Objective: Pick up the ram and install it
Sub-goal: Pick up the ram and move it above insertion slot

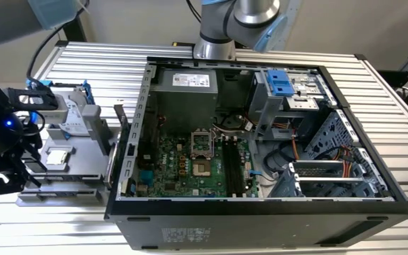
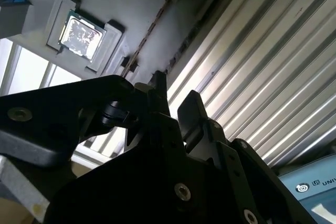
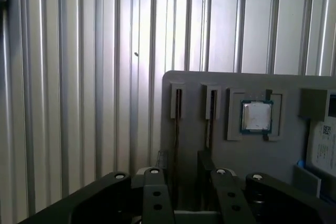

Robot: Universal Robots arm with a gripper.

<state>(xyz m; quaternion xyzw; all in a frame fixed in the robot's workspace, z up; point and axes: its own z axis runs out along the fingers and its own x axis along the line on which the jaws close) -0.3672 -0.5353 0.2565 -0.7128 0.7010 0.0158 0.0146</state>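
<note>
First wrist view: tool [image 3: 181,163] spread near the slotted ram [image 3: 176,129] (white printed label [image 3: 323,148] nearby)

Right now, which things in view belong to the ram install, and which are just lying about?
Job:
ram, on edge in the gray tray
gripper, open, close to it
black memory slots in the open computer case

Lying about:
processor chip
hard drive with blue rails
slatted table

The open computer case [image 1: 261,223] leaves free room above the memory slots [image 1: 234,164] (cables [image 1: 234,125] and drive cage [image 1: 289,90] crowd nearby).
</note>
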